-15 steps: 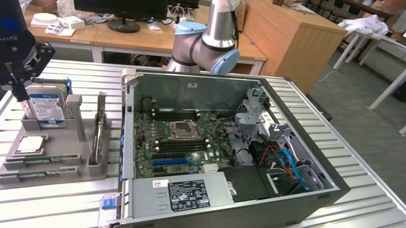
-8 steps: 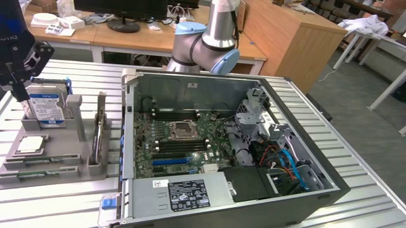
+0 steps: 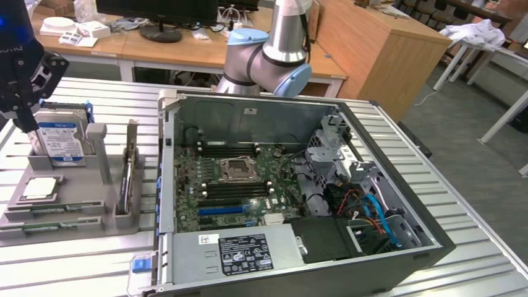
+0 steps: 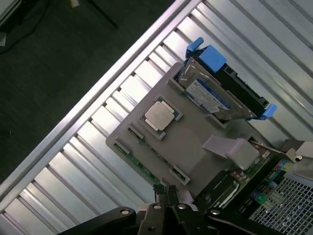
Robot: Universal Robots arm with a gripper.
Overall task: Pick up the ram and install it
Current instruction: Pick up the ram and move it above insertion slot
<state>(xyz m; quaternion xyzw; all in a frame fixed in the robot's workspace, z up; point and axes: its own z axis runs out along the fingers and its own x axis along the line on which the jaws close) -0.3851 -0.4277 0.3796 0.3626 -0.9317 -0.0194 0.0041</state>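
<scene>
Green is what I look for first, and I find it on the ram (image 3: 39, 228) (image 4: 142, 165). The slim stick stands on its long edge in a slot along the edge of the grey tray (image 3: 83, 198) (image 4: 190, 142) that is closest to the exterior camera. It has not been lifted. From the wrist camera I see it running along the tray's outer rim, with the square processor (image 3: 39, 187) (image 4: 159, 115) seated just inboard of it. On the processor's other side, the silver-and-blue hard drive (image 3: 59, 139) (image 4: 210, 95) stands upright in its cradle. My gripper (image 3: 27, 117) (image 4: 166, 196) is closed with its fingers pressed together and nothing between them. In the exterior view it hangs at the far left, right beside the hard drive's top edge; I cannot tell whether it touches the drive. It is well clear of the ram. The tray rests on the slatted metal surface (image 3: 83, 266) (image 4: 98, 147). Just beside it, on the exterior view's right, is the open computer case (image 3: 371, 272), lying on its side. Its motherboard (image 3: 239, 185) faces up, with long black slots (image 3: 227, 148) on either side of the central socket. A thin board (image 3: 128, 167) stands on edge in the tray on the side toward the case.
</scene>
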